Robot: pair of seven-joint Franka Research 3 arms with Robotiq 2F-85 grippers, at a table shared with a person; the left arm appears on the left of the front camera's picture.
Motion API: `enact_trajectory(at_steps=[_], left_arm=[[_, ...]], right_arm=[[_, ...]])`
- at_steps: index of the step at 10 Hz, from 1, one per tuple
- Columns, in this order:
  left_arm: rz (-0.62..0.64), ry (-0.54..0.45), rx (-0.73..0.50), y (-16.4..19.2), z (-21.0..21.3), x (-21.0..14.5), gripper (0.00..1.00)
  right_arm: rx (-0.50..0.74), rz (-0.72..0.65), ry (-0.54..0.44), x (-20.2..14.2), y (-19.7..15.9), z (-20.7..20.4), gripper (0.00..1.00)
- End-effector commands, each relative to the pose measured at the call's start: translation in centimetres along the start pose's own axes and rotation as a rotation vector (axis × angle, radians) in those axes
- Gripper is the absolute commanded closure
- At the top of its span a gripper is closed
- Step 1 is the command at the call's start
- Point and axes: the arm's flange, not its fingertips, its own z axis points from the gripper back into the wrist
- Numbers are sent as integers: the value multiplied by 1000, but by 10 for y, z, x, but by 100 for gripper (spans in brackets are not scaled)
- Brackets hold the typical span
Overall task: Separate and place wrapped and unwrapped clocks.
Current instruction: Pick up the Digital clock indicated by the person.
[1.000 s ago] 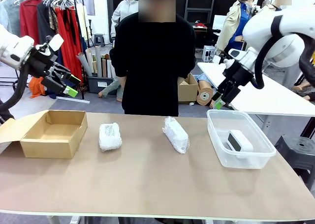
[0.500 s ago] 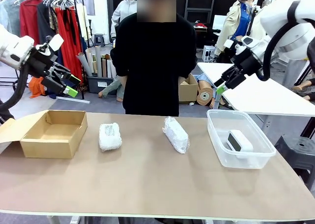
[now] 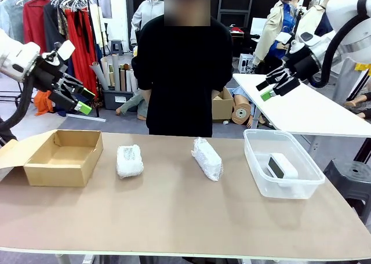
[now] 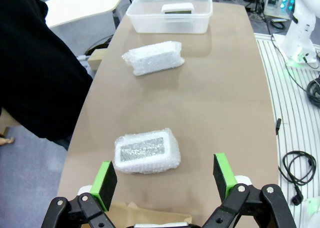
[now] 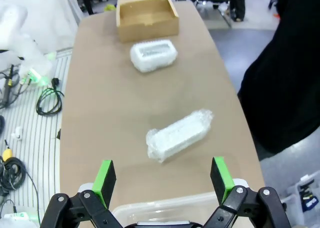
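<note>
Left wrapped clock (image 3: 129, 161) lies just right of the cardboard box (image 3: 55, 176), nearest the left gripper (image 3: 87, 100); right wrapped clock (image 3: 207, 158), long axis near-to-far, lies mid-table nearer the right gripper (image 3: 265, 90); both grippers' fingers stand apart; bare clock (image 3: 282, 166) sits in the clear tub (image 3: 288, 190).

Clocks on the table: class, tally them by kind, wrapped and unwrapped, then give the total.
Wrapped clocks: 2 (left wrapped clock, middle wrapped clock)
Unwrapped clock: 1, inside the clear tub
Total: 3
</note>
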Motion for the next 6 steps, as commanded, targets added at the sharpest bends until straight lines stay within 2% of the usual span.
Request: enact_trajectory(at_steps=[1,4,6], left_arm=[[2,-10,1,-1,1,2,0],[2,-10,1,-1,1,2,0],[2,-10,1,-1,1,2,0]], right_arm=[[17,29,-67,2,-3,7,0],[12,28,-87,8,-1,6,0],[13,3,-55,6,1,3,0]])
